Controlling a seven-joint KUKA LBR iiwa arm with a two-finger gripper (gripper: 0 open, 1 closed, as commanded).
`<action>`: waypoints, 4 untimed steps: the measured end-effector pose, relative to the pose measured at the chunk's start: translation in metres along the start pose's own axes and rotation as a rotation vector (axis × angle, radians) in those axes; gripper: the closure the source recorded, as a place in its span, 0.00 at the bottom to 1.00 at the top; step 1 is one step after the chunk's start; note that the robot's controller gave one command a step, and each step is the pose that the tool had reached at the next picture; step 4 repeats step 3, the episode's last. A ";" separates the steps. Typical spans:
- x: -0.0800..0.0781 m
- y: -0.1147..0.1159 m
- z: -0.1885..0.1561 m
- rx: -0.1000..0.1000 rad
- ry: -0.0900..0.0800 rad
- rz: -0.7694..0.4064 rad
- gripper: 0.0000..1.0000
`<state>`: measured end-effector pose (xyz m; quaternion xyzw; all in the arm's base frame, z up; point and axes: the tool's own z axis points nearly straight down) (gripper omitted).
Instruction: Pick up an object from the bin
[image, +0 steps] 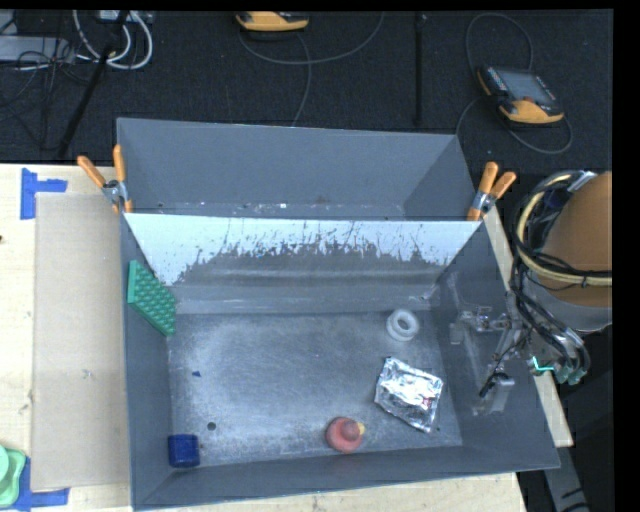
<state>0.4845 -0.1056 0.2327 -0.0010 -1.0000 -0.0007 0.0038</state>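
While my gripper (488, 372) hangs low by the bin's (300, 175) right wall, near the crumpled foil packet (409, 393), nothing looks picked yet; whether its jaws are spread I cannot tell.

Single overhead view, slightly oblique, at middling range over the whole grey bin (280, 390), arm (575, 250) at right.

Claw (490, 380) low (view's R)

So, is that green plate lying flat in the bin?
No, tilted: the green plate leans against the bin's left wall, not flat on the floor.
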 end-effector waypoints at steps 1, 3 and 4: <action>-0.062 0.018 0.166 -0.001 -0.004 -0.094 0.00; -0.033 0.023 -0.006 0.003 -0.015 -0.128 1.00; -0.033 0.023 -0.006 0.003 -0.015 -0.128 1.00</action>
